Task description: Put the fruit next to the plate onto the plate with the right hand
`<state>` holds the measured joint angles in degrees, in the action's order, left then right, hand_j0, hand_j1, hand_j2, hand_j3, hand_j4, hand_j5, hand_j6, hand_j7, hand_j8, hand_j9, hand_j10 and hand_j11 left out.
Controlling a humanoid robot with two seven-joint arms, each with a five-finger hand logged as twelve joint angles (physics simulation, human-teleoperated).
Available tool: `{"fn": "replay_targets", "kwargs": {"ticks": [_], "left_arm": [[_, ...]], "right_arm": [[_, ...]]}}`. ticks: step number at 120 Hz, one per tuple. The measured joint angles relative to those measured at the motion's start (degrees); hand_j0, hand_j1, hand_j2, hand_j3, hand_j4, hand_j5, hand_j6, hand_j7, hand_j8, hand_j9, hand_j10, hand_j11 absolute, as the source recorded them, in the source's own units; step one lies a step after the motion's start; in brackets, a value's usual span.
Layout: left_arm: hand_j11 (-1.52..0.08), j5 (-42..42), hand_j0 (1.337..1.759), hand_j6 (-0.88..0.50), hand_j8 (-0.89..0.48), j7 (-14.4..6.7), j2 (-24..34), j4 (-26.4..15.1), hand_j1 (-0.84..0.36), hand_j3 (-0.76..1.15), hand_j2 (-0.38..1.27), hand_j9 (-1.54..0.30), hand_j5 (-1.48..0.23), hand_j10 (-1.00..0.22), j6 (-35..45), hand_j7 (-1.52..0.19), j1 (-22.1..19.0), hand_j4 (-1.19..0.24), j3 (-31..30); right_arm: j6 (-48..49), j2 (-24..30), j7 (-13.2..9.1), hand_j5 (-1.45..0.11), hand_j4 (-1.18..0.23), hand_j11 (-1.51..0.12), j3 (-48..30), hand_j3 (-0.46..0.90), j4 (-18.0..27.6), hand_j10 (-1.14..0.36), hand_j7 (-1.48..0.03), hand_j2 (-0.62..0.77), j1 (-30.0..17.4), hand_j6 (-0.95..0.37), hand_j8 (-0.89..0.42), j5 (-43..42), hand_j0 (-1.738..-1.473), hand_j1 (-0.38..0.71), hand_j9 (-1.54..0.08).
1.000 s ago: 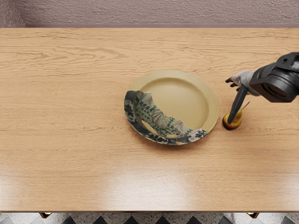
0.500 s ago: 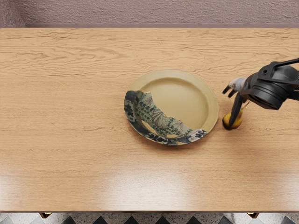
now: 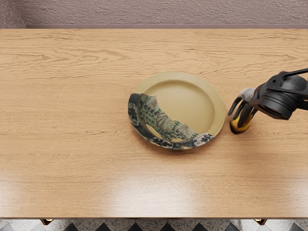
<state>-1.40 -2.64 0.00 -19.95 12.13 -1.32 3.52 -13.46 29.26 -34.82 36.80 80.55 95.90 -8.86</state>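
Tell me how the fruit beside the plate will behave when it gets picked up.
The fruit looks small, rounded and glossy, so it may slip or roll if the right hand grips off-centre. It seems rigid and probably light. It stands close to the plate, so a nudge could knock it against the rim.

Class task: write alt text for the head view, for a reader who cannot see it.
The robot's right hand, reaching in from the right, grips a small yellow fruit on a wooden table, just right of a tan plate. A dark patterned band covers the plate's lower-left rim.
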Motion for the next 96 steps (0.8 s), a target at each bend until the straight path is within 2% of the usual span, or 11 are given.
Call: {"fn": "replay_targets", "kwargs": {"ticks": [1, 8, 11, 12, 21, 28, 36, 50, 66, 79, 96], "left_arm": [[-0.01, 0.0, 1.658, -0.01, -0.01, 0.0, 0.0, 0.0, 0.34, 0.0, 0.0, -0.01, -0.01, -0.01, 0.0, -0.01, 0.0, -0.01, 0.0], [-0.01, 0.0, 1.658, -0.01, -0.01, 0.0, 0.0, 0.0, 0.34, 0.0, 0.0, -0.01, -0.01, -0.01, 0.0, -0.01, 0.0, -0.01, 0.0], [-0.01, 0.0, 1.658, -0.01, -0.01, 0.0, 0.0, 0.0, 0.34, 0.0, 0.0, -0.01, -0.01, -0.01, 0.0, -0.01, 0.0, -0.01, 0.0], [-0.01, 0.0, 1.658, -0.01, -0.01, 0.0, 0.0, 0.0, 0.34, 0.0, 0.0, -0.01, -0.01, -0.01, 0.0, -0.01, 0.0, -0.01, 0.0], [-0.01, 0.0, 1.658, -0.01, -0.01, 0.0, 0.0, 0.0, 0.34, 0.0, 0.0, -0.01, -0.01, -0.01, 0.0, -0.01, 0.0, -0.01, 0.0], [-0.01, 0.0, 1.658, -0.01, -0.01, 0.0, 0.0, 0.0, 0.34, 0.0, 0.0, -0.01, -0.01, -0.01, 0.0, -0.01, 0.0, -0.01, 0.0], [-0.01, 0.0, 1.658, -0.01, -0.01, 0.0, 0.0, 0.0, 0.34, 0.0, 0.0, -0.01, -0.01, -0.01, 0.0, -0.01, 0.0, -0.01, 0.0], [-0.01, 0.0, 1.658, -0.01, -0.01, 0.0, 0.0, 0.0, 0.34, 0.0, 0.0, -0.01, -0.01, -0.01, 0.0, -0.01, 0.0, -0.01, 0.0], [-0.01, 0.0, 1.658, -0.01, -0.01, 0.0, 0.0, 0.0, 0.34, 0.0, 0.0, -0.01, -0.01, -0.01, 0.0, -0.01, 0.0, -0.01, 0.0], [-0.01, 0.0, 1.658, -0.01, -0.01, 0.0, 0.0, 0.0, 0.34, 0.0, 0.0, -0.01, -0.01, -0.01, 0.0, -0.01, 0.0, -0.01, 0.0], [-0.01, 0.0, 1.658, -0.01, -0.01, 0.0, 0.0, 0.0, 0.34, 0.0, 0.0, -0.01, -0.01, -0.01, 0.0, -0.01, 0.0, -0.01, 0.0]], "right_arm": [[0.0, 0.1, 0.0, -1.08, -0.74, -1.08, 0.0, 0.0, 0.0, -0.35, -1.01, 0.19, 0.0, -0.72, -0.17, 0.0, -1.651, 0.38, -1.07], [0.1, 1.2, 0.1, -1.12, -0.74, -1.13, -0.1, 0.0, 0.0, -0.41, -1.03, 0.34, 0.0, -0.73, -0.2, 0.4, -1.652, 0.4, -1.12], [0.2, 1.7, 0.1, -1.13, -0.74, -1.15, -0.1, 0.0, 0.1, -0.43, -1.04, 0.36, 0.0, -0.73, -0.19, 0.5, -1.651, 0.4, -1.13], [0.3, 1.9, 0.1, -1.13, -0.74, -1.15, -0.1, 0.0, 0.1, -0.44, -1.04, 0.44, 0.0, -0.73, -0.21, 0.5, -1.652, 0.4, -1.13], [1.0, 4.0, 0.0, -1.13, -0.77, -1.14, -0.4, 0.0, 0.0, -0.51, -1.05, 0.4, 0.1, -0.76, -0.3, 0.7, -1.652, 0.39, -1.13], [2.3, 6.4, -0.1, -1.13, -0.78, -1.13, -1.7, 0.0, -0.2, -0.53, -1.06, 0.35, 0.0, -0.78, -0.31, 0.6, -1.653, 0.37, -1.12], [6.0, 9.7, 0.0, -1.13, -0.79, -1.13, -4.4, 0.0, -0.7, -0.52, -1.07, 0.37, 0.0, -0.8, -0.3, 0.3, -1.655, 0.38, -1.12], [18.6, 17.5, 0.0, -1.13, -0.8, -1.13, -14.3, 0.0, -3.5, -0.52, -1.08, 0.37, -2.8, -0.82, -0.3, 0.1, -1.657, 0.39, -1.11], [31.5, 24.3, -0.1, -1.14, -0.81, -1.13, -25.4, 0.0, -5.8, -0.54, -1.09, 0.45, -6.2, -0.83, -0.32, 0.6, -1.658, 0.41, -1.12], [36.4, 25.7, -0.1, -1.15, -0.81, -1.12, -33.0, 0.0, -6.3, -0.54, -1.09, 0.49, -7.5, -0.84, -0.34, 1.8, -1.658, 0.42, -1.13], [38.3, 23.0, -0.2, -1.16, -0.81, -1.12, -38.8, 0.0, -6.4, -0.54, -1.09, 0.48, -8.0, -0.84, -0.33, 2.7, -1.658, 0.42, -1.13]]}}
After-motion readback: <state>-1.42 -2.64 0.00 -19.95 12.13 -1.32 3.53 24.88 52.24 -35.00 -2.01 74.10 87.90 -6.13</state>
